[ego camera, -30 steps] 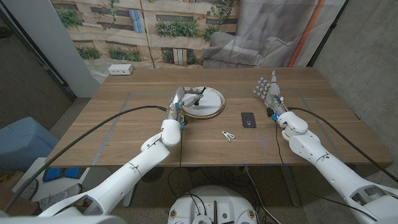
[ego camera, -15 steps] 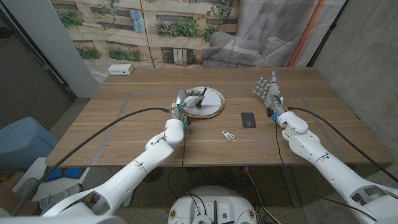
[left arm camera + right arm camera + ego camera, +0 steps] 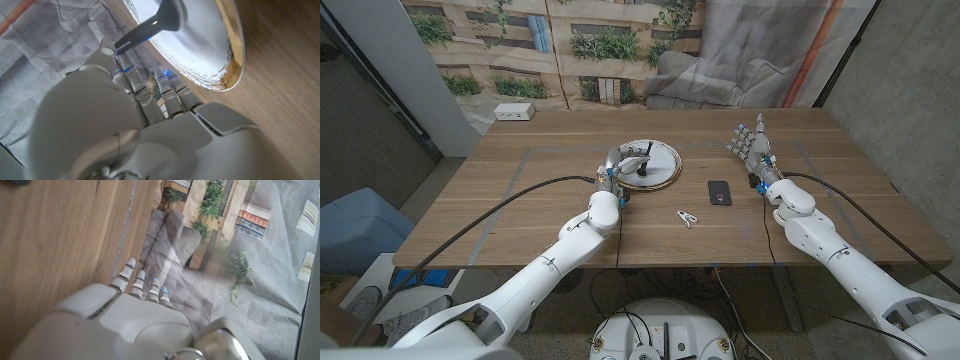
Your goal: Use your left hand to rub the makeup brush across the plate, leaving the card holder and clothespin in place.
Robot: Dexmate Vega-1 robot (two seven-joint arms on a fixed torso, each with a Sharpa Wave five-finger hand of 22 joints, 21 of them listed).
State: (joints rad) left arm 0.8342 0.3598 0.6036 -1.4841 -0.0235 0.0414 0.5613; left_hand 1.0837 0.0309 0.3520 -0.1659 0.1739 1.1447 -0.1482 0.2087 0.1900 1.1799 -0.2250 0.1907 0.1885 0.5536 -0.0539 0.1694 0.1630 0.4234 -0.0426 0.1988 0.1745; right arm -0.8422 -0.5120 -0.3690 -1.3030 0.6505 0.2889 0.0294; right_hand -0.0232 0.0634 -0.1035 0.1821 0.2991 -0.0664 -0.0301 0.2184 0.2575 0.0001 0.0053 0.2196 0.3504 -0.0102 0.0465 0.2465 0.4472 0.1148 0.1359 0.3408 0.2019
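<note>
A white plate with a gold rim sits at the table's middle. My left hand grips the dark-handled makeup brush, whose bristles press on the plate's near left part. In the left wrist view the brush slants from my fingers onto the plate. A black card holder lies right of the plate. The white clothespin lies nearer the front edge. My right hand is raised at the right with fingers apart, holding nothing; it also shows in the right wrist view.
A white power strip lies at the table's far left corner. Black cables run along both arms across the table. A printed backdrop and a grey cloth stand behind the far edge.
My left hand has moved slightly right and nearer with the brush, lowering the bristles toward the plate's left part. The right hand, card holder and clothespin have not moved.
</note>
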